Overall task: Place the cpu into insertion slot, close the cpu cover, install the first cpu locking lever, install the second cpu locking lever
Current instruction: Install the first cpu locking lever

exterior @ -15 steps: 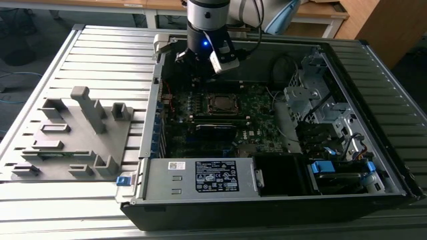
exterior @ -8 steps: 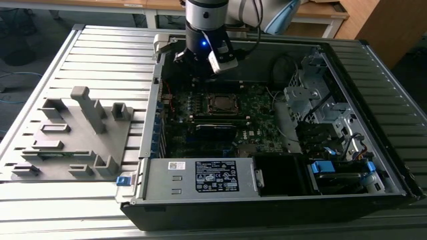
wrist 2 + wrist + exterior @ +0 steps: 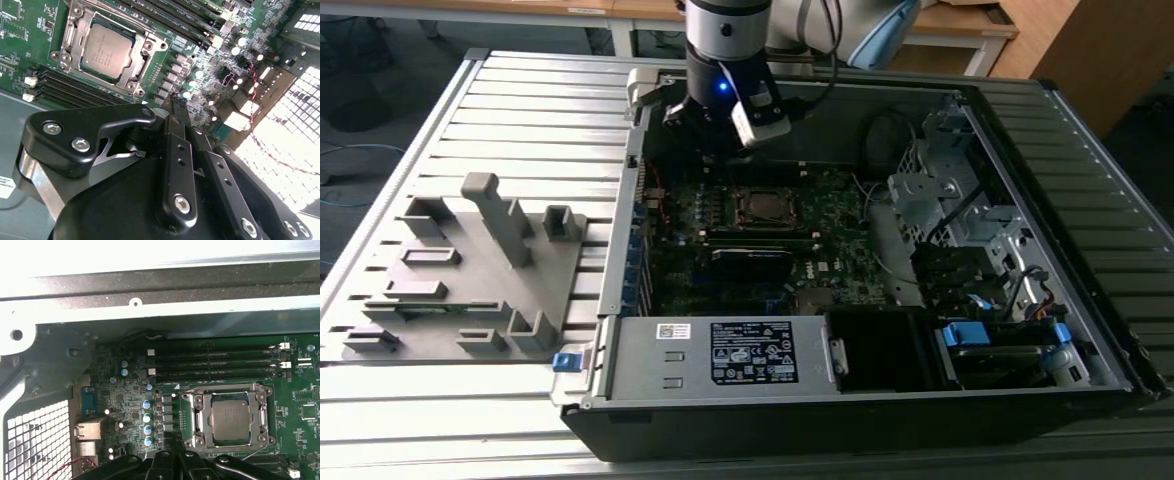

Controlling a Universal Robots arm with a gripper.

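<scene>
**A:** Where are your fingers, and how do they stand?

**B:** My 2 fingers (image 3: pixel 177 150) are drawn together, tip against tip, and I see nothing between them. They carry nothing. They hang over the green motherboard (image 3: pixel 30 45), their tips above a row of small components just beside the socket, apart from it.

**A:** And from outside?

**B:** In the exterior view my arm (image 3: pixel 720 50) comes down at the upper middle of the frame into the open computer case (image 3: pixel 1067 330). My wrist sits above the far edge of the board, up and to the left of the insertion slot (image 3: pixel 738 206).

**A:** Where is the cpu?

**B:** The cpu (image 3: pixel 235 422) lies flat in the slot, silver top up, seen in both wrist views. The cpu cover (image 3: pixel 198 421) lies down around it, the chip showing through its window. The locking levers I cannot make out well enough to say whether they are latched.

**A:** What else is near?

**B:** Long black memory slots (image 3: pixel 215 362) run beside the socket. At the left of the exterior view a grey fixture (image 3: pixel 467 270) stands on the slatted tabletop (image 3: pixel 520 100), well apart from me.
</scene>
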